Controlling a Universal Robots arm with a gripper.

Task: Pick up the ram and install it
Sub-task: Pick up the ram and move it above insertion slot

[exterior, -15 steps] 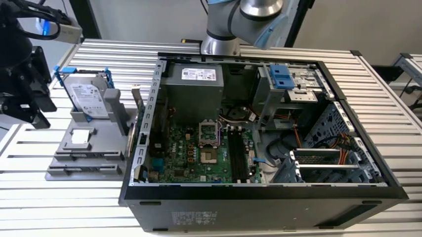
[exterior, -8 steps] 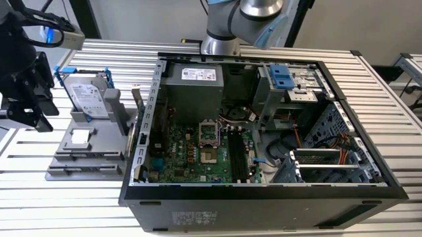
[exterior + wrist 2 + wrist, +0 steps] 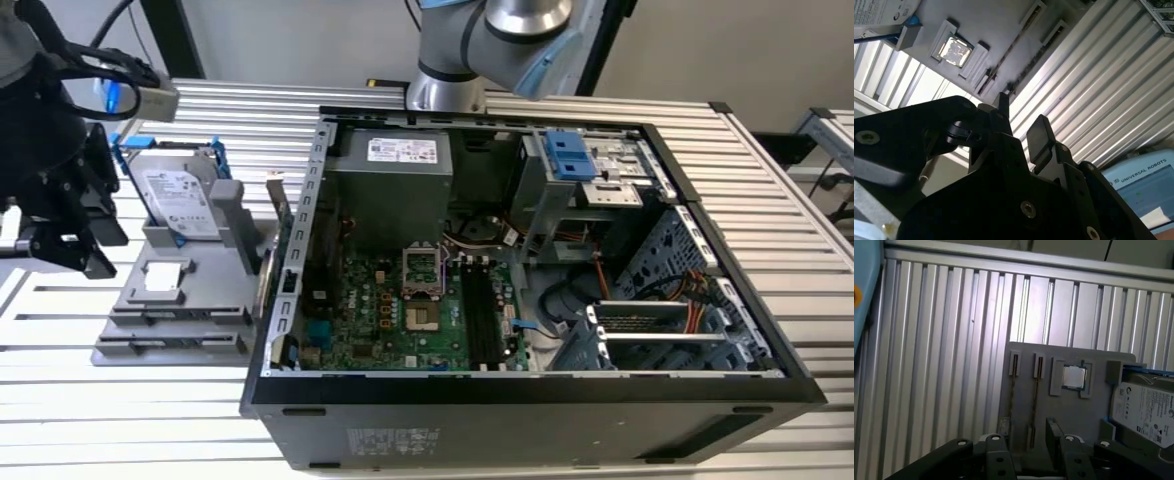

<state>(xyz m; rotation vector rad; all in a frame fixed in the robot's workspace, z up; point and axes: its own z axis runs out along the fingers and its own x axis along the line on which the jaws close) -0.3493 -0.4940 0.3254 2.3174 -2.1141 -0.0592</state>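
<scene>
Hovering over the gray holder (image 3: pixel 1026 352), the gripper (image 3: pixel 1026 442) hung with its fingers spread and empty. The ram (image 3: pixel 1034 402) stood edge-up in a holder slot, just ahead, its long axis running away between the fingertips.

We see a white printed label (image 3: pixel 174 192) on the drive (image 3: pixel 200 165), a second sticker (image 3: pixel 403 150) on the power supply (image 3: pixel 394 190), and a third (image 3: pixel 394 440) low on the case (image 3: pixel 534 420). In the second wrist view, a pale blue panel (image 3: pixel 1119 175) carries dark capital lettering.
</scene>
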